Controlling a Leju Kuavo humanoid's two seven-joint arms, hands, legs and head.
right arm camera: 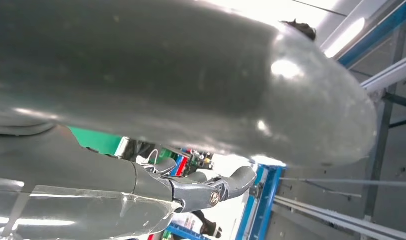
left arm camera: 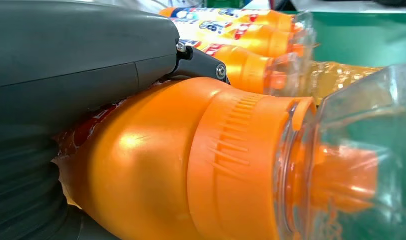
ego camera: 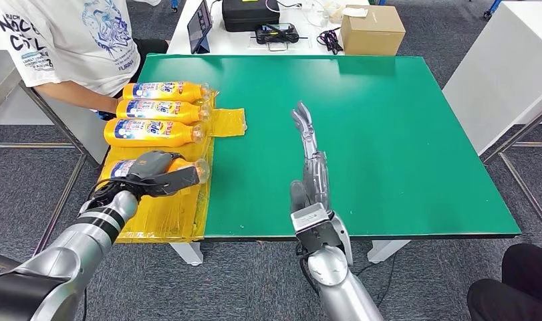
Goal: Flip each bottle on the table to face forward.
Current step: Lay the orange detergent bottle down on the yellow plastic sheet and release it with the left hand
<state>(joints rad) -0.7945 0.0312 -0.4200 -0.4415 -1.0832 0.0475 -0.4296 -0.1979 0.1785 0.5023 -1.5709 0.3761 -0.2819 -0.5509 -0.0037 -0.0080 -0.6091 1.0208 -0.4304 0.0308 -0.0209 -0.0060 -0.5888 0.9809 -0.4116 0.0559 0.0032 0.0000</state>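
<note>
Four orange bottles lie on their sides on a yellow plastic sheet [ego camera: 224,122] at the left edge of the green table [ego camera: 401,134]. Three of them [ego camera: 162,91] [ego camera: 162,110] [ego camera: 151,132] show their blue and white labels. My left hand [ego camera: 154,172] grips the nearest bottle [ego camera: 188,164] around its body. Up close in the left wrist view, that bottle [left arm camera: 155,170] has an orange collar and a clear cap, beyond my hand [left arm camera: 80,45]. My right hand [ego camera: 311,157] is raised and open, well above the table, fingers stretched out, holding nothing.
A person in a white printed shirt [ego camera: 67,33] stands at the table's far left corner, with a hand by the bottles. Behind the green table are a cardboard box [ego camera: 373,28], a black case [ego camera: 250,13] and a tablet [ego camera: 200,25].
</note>
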